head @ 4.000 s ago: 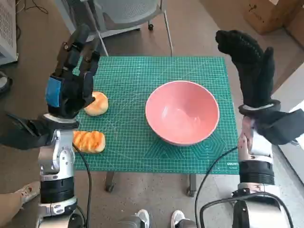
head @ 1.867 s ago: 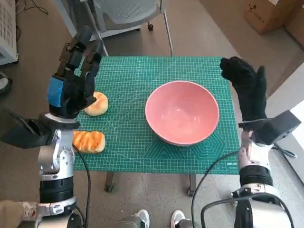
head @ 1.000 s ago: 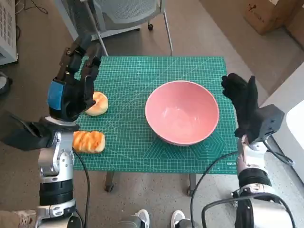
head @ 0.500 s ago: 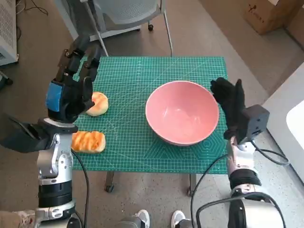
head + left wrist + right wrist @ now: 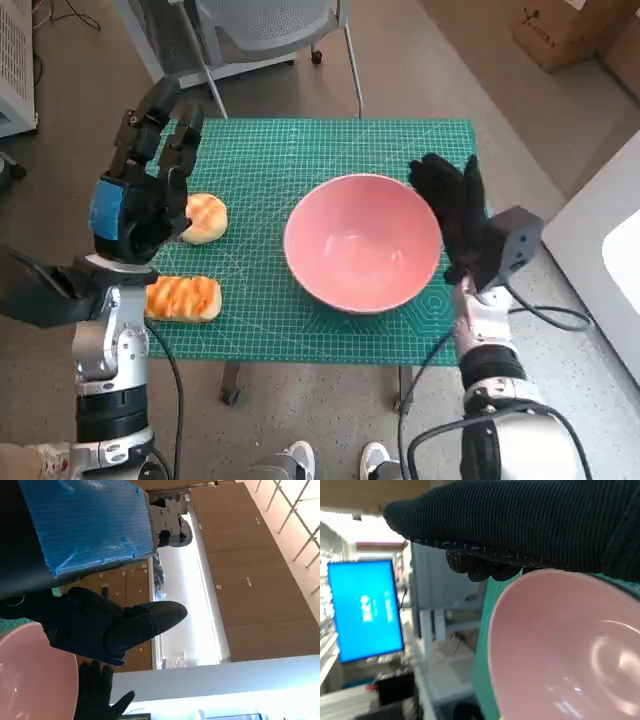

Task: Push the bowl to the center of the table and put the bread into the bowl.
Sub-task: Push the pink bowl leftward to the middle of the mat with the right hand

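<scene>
pink bowl (image 5: 363,243) sits upright and empty on the green mat, a bit right of the middle. the round pale bun (image 5: 203,218) lies near the left edge, and the orange ridged bread (image 5: 183,297) sits just in front of it, apart.

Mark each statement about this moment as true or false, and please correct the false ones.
1. The pink bowl is empty. True.
2. The right robot hand is against the bowl's rim. True.
3. The left robot hand holds the round bread. False: it hovers open above the green mat, holding nothing.
4. Both breads are inside the bowl. False: the round bread and the ridged bread lie on the mat, on the left robot hand's side.
5. A chair stands beyond the table's far edge. True.
</scene>
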